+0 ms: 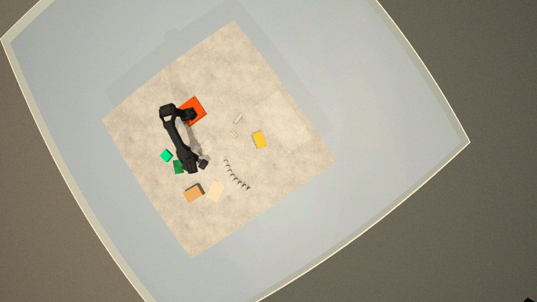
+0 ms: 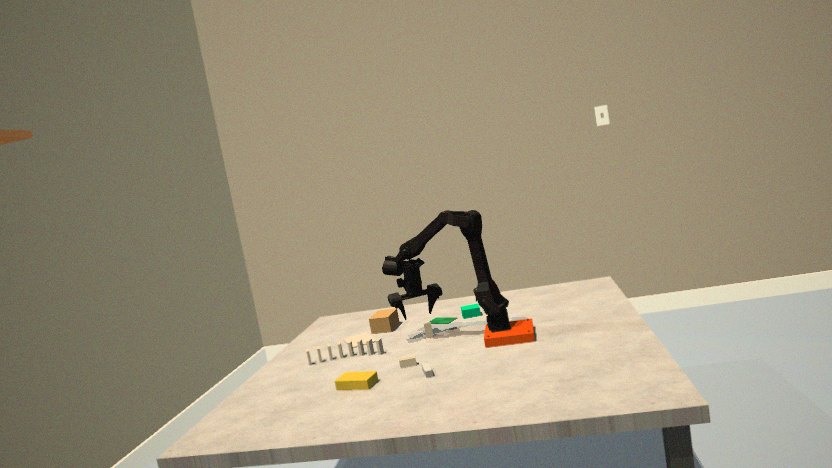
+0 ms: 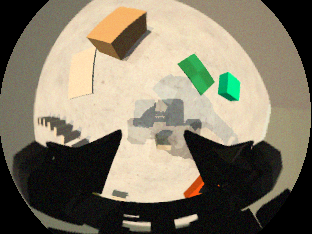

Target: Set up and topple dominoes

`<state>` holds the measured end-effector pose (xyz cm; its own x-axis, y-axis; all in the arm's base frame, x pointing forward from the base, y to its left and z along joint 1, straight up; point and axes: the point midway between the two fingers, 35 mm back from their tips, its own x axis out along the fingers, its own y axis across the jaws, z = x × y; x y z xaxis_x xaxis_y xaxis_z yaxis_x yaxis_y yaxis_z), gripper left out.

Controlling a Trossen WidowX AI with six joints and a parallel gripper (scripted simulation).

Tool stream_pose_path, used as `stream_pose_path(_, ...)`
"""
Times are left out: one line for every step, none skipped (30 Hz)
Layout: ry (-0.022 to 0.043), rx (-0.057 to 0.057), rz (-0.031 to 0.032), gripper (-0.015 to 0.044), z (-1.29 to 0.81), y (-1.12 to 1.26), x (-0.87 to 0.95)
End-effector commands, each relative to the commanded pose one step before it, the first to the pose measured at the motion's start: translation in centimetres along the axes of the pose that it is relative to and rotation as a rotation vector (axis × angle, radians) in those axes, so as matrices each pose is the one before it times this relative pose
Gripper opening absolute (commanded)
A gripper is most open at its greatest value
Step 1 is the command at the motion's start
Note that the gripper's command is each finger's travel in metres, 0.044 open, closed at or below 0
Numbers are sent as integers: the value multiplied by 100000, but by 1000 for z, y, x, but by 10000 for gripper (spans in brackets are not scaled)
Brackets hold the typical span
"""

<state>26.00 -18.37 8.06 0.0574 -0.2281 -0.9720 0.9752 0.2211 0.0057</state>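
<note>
Several pale dominoes (image 1: 235, 179) (image 2: 351, 348) (image 3: 64, 132) stand in a curved row. A single beige domino (image 2: 428, 330) (image 3: 163, 147) stands apart from the row, toward the arm's base. My gripper (image 2: 417, 315) (image 3: 153, 133) is open and empty, pointing down above and a little behind that single domino; in the top view the arm hides the domino. A small beige block (image 1: 233, 133) (image 2: 408, 362) lies on the table, perhaps another domino. A longer whitish piece (image 1: 237, 118) (image 2: 427, 369) lies near it.
A brown box (image 1: 193, 193) (image 2: 384, 321) (image 3: 119, 32) and a flat cream piece (image 1: 215, 190) (image 3: 81, 74) lie beyond the gripper. A flat green piece (image 1: 178, 167) (image 2: 443, 320) (image 3: 196, 74) and a teal block (image 1: 166, 155) (image 2: 470, 310) (image 3: 229, 87) lie beside it. A yellow block (image 1: 259, 139) (image 2: 356, 381) lies apart from the row.
</note>
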Motion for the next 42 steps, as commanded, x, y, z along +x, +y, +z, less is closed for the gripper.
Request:
stream_pose_path(22541, 11698, -550, 440, -1976, -2164, -3776)
stream_pose_path(0, 0, 0, 440, 0, 0, 0)
stream_pose_path(0, 0, 0, 440, 0, 0, 0)
stream_pose_path(0, 0, 0, 440, 0, 0, 0)
stream_pose_path(0, 0, 0, 440, 0, 0, 0)
stream_pose_path(0, 0, 0, 440, 0, 0, 0)
stream_pose_path(0, 0, 0, 440, 0, 0, 0)
stream_pose_path(0, 0, 0, 440, 0, 0, 0)
stream_pose_path(0, 0, 0, 440, 0, 0, 0)
stream_pose_path(0, 0, 0, 440, 0, 0, 0)
stream_pose_path(0, 0, 0, 440, 0, 0, 0)
stream_pose_path(-2, -2, -2, 440, 11, 13, 135)
stream_pose_path(-7, -6, -7, 440, 31, 35, 406)
stream_pose_path(-11, -9, -13, 440, 42, 47, 675)
stream_pose_path(-12, -12, -18, 440, 35, 40, 837)
stream_pose_path(-11, -12, -20, 440, 17, 19, 835)
stream_pose_path(-9, -12, -21, 440, -1, -2, 830)
stream_pose_path(-8, -12, -23, 440, -19, -22, 824)
stream_pose_path(-6, -12, -25, 440, -37, -42, 816)
stream_pose_path(-4, -9, -21, 440, -42, -49, 650)
stream_pose_path(-2, -6, -13, 440, -31, -35, 387)
stream_pose_path(-1, -2, -4, 440, -11, -13, 129)
stream_pose_path(0, 0, 0, 440, 0, 0, 0)
stream_pose_path(0, 0, 0, 440, 0, 0, 0)
stream_pose_path(0, 0, 0, 440, 0, 0, 0)
stream_pose_path(0, 0, 0, 440, 0, 0, 0)
stream_pose_path(0, 0, 0, 440, 0, 0, 28)
stream_pose_path(0, 0, 0, 440, 0, 0, 83)
stream_pose_path(0, 0, -1, 440, -1, -1, 138)
stream_pose_path(1, 0, -1, 440, -2, -2, 167)
stream_pose_path(1, 0, -1, 440, -3, -3, 166)
stream_pose_path(1, 0, -1, 440, -3, -4, 166)
stream_pose_path(1, 0, -1, 440, -4, -5, 166)
stream_pose_path(1, 0, -1, 440, -5, -5, 166)
stream_pose_path(1, 0, -1, 440, -5, -6, 165)
stream_pose_path(1, 0, -1, 440, -5, -6, 136)
stream_pose_path(1, 0, -1, 440, -3, -4, 82)
stream_pose_path(0, 0, 0, 440, -1, -1, 27)
stream_pose_path(0, 0, 0, 440, 0, 0, 0)
stream_pose_path(0, 0, 0, 440, 0, 0, 0)
stream_pose_path(0, 0, 0, 414, 0, 0, 0)
stream_pose_path(0, 0, 0, 388, 0, 0, 0)
